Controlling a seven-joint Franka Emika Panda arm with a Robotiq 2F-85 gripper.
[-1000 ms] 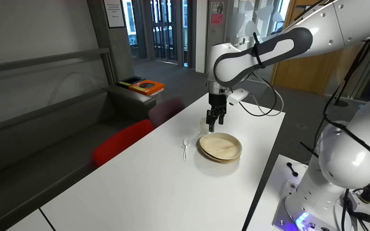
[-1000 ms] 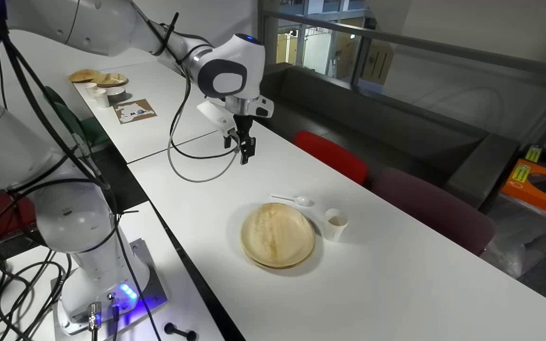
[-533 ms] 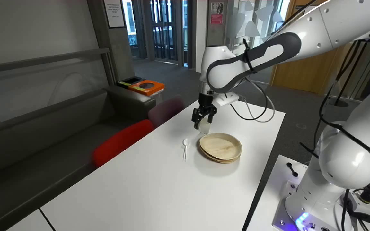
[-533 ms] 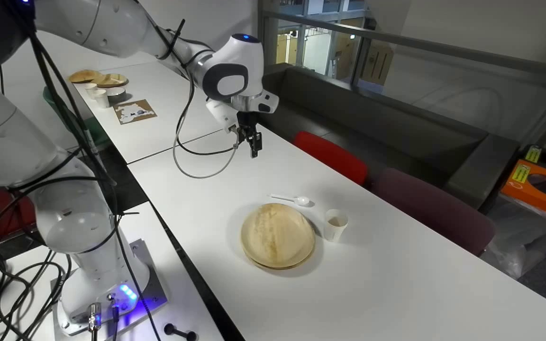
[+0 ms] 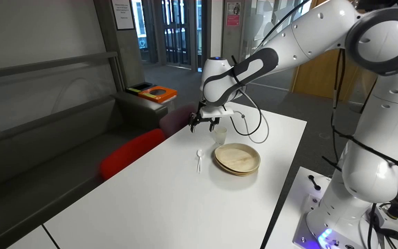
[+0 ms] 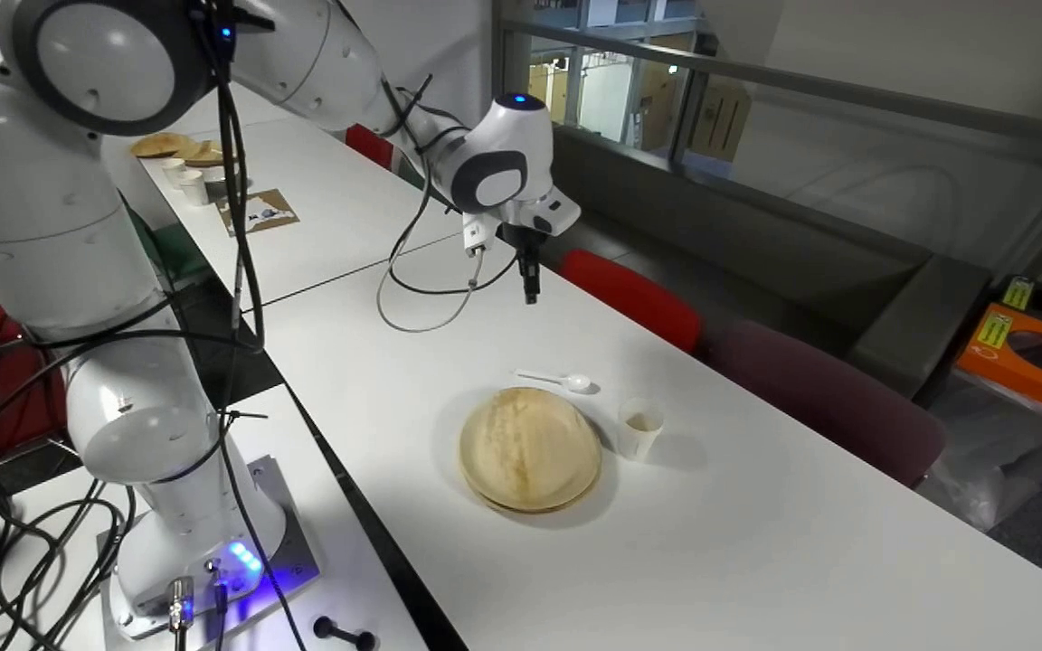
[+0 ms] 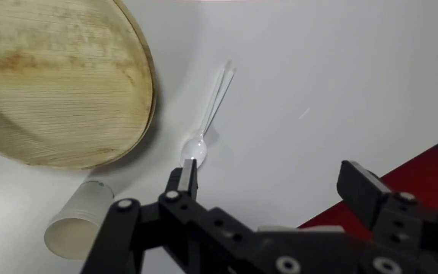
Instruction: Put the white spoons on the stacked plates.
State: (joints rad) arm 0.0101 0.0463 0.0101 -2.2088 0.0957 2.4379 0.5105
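Two white spoons (image 7: 194, 148) lie on the table, bowls overlapping and thin handles slightly spread; they also show in both exterior views (image 5: 199, 154) (image 6: 575, 383). The stacked plates (image 7: 70, 87), round and light wooden, stand beside the spoons and bear nothing, as both exterior views show (image 5: 237, 157) (image 6: 528, 452). My gripper (image 7: 268, 165) is open and empty, above the table toward the chair side, as both exterior views show (image 5: 202, 127) (image 6: 531, 291). In the wrist view, its left fingertip overlaps the tip of the spoon bowl, and the spoons lie outside the gap between the fingers.
A whitish cup (image 7: 84, 213) stands upright close to the plates and spoons (image 5: 220, 135) (image 6: 640, 432). A red chair (image 5: 133, 152) and a maroon chair (image 5: 180, 119) stand along the table's edge. More plates (image 6: 164, 145) and cups (image 6: 193, 186) stand on the further table.
My gripper has moved across the table toward the chair side, and its wrist has turned. The cup, partly hidden before in an exterior view, now shows fully. Spoons and plates have not moved.
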